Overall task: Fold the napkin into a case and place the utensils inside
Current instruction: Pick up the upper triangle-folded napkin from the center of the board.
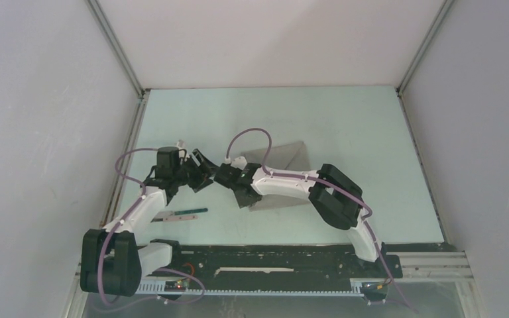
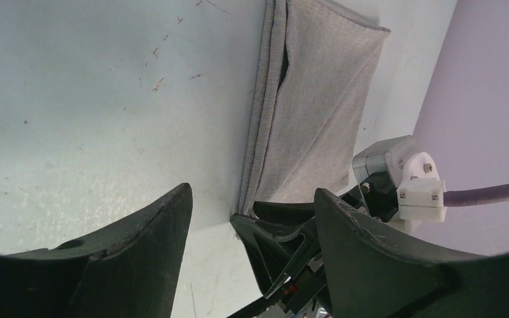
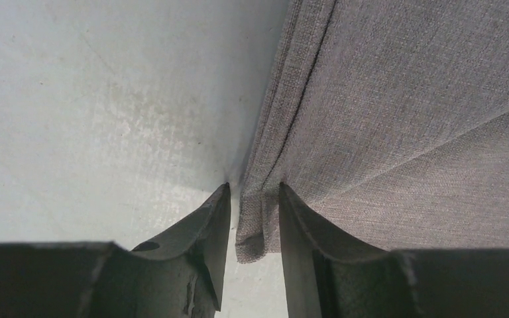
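While the utensils [image 1: 184, 214] lie on the tabletop [image 1: 344, 119] beside your left arm [image 1: 147, 205], your left jaws gape just beside the right jaws, which straddle a folded corner of the napkin [image 3: 404, 132]; you cannot tell whether they pinch it.

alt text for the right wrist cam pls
The right gripper straddles a folded corner of the grey napkin with its two dark fingers, seen from close up. The cloth, its layered folded edge running up the middle, fills the right half of the view, and the pale table fills the left.
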Tool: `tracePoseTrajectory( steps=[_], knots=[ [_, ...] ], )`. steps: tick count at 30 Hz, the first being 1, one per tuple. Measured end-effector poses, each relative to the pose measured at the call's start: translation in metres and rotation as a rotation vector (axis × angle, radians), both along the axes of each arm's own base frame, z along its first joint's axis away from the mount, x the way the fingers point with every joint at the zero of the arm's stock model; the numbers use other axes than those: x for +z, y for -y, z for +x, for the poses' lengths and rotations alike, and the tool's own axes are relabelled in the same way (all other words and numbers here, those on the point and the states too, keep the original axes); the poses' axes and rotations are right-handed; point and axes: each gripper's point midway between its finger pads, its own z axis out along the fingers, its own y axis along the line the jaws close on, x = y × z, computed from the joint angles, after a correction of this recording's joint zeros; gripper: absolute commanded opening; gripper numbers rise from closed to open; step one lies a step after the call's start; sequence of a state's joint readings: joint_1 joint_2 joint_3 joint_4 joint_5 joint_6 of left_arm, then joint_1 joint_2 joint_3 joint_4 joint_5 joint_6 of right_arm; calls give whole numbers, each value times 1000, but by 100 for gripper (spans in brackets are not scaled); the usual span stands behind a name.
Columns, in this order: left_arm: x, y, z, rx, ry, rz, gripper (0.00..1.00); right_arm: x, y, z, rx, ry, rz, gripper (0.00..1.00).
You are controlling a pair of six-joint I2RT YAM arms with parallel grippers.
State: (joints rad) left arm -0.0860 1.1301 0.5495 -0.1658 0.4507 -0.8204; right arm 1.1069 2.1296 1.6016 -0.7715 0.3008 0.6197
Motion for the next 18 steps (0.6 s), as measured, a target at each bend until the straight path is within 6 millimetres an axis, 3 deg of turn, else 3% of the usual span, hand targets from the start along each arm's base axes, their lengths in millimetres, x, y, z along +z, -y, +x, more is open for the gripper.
tracePoseTrajectory(
  steps=[3, 7, 13, 18],
  knots=[
    [0, 0, 0, 0, 0, 0, 73, 0, 1, 0, 7, 10, 0, 31],
    [1, 0, 1, 0, 7, -1, 73, -1, 6, 3, 17, 33, -16, 2],
    [-7, 1, 0, -1, -10, -8, 77, 1, 11, 8, 39, 69, -27, 0],
    [-15, 13, 12, -14, -40, -92, 78, 3, 23, 7, 88, 55, 14, 0]
  ],
)
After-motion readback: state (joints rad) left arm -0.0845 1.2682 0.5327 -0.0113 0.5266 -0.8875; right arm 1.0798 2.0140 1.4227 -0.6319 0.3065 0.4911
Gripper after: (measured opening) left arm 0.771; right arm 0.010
